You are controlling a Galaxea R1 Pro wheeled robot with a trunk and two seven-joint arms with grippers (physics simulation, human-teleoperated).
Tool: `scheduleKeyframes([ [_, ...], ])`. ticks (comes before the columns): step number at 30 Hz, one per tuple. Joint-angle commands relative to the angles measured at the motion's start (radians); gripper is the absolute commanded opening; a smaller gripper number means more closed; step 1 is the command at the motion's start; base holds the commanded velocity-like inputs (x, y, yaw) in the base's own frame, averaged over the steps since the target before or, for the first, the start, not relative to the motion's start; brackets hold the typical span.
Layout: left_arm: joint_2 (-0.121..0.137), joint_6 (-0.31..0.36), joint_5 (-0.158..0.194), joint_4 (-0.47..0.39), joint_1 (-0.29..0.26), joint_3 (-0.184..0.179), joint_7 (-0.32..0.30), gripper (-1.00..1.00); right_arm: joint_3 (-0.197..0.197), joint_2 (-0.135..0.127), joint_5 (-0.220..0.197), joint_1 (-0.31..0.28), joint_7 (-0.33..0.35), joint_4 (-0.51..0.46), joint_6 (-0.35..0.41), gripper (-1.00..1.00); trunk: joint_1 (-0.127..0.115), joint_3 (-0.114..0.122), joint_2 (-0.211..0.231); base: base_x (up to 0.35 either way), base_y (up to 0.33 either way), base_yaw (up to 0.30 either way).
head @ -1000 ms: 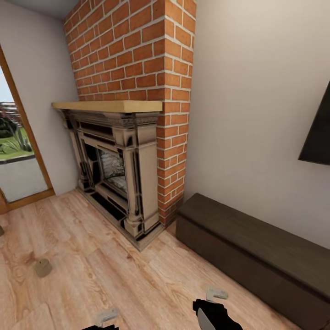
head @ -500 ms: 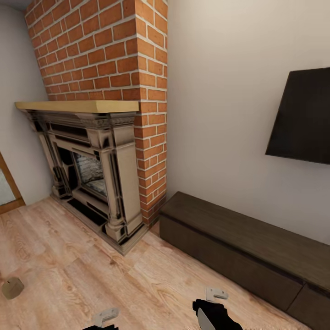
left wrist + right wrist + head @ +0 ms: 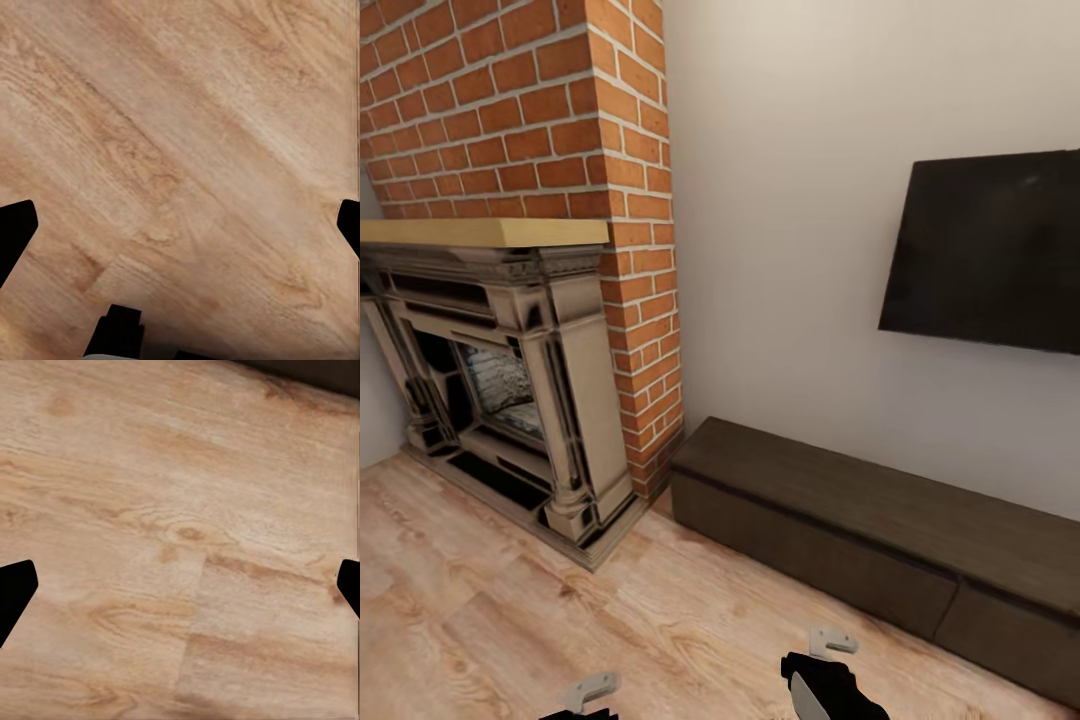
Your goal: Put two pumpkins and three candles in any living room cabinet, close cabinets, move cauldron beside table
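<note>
Both grippers, left [image 3: 180, 225] and right [image 3: 180, 585], spread wide, holding nothing, over bare wood floor [image 3: 510, 620]; cabinet [image 3: 880, 540] ahead against wall, drawer fronts flush, beside brick fireplace [image 3: 510, 400], below dark wall screen [image 3: 990, 250].

**Brick fireplace, wall screen and bare plank floor**

A red brick chimney [image 3: 560, 130] rises at the head view's left. A pale wooden mantel shelf [image 3: 480, 232] crosses its front, above an ornate cream and black fireplace surround [image 3: 550, 400]. A grey firebox [image 3: 500, 385] shows inside the opening. To the right, a flat dark screen [image 3: 990, 250] hangs on the plain off-white wall [image 3: 780, 200]. Light wood-plank floor [image 3: 510, 620] spreads below, its grain and knots close up in both wrist views.
</note>
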Motion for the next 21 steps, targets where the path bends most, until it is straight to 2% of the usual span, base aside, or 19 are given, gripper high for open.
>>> scheduleKeyframes([
  [1,0.000,0.000,0.000,0.000,0.000,0.000,0.000,1.00,0.000,0.000,0.000,0.000,0.000,0.000,0.000,1.00,0.000,0.000,0.000,0.000,0.000,-0.285],
  [17,0.000,0.000,0.002,0.000,0.000,0.000,-0.001,1.00,0.000,0.000,0.000,0.000,-0.001,0.000,0.000,1.00,0.000,0.000,0.000,0.000,0.000,-0.285],
  [21,0.000,0.000,0.002,0.000,0.000,0.000,-0.002,1.00,0.000,0.000,0.000,0.000,-0.001,0.000,0.000,1.00,-0.015,0.013,0.028,0.000,0.000,-0.285],
])
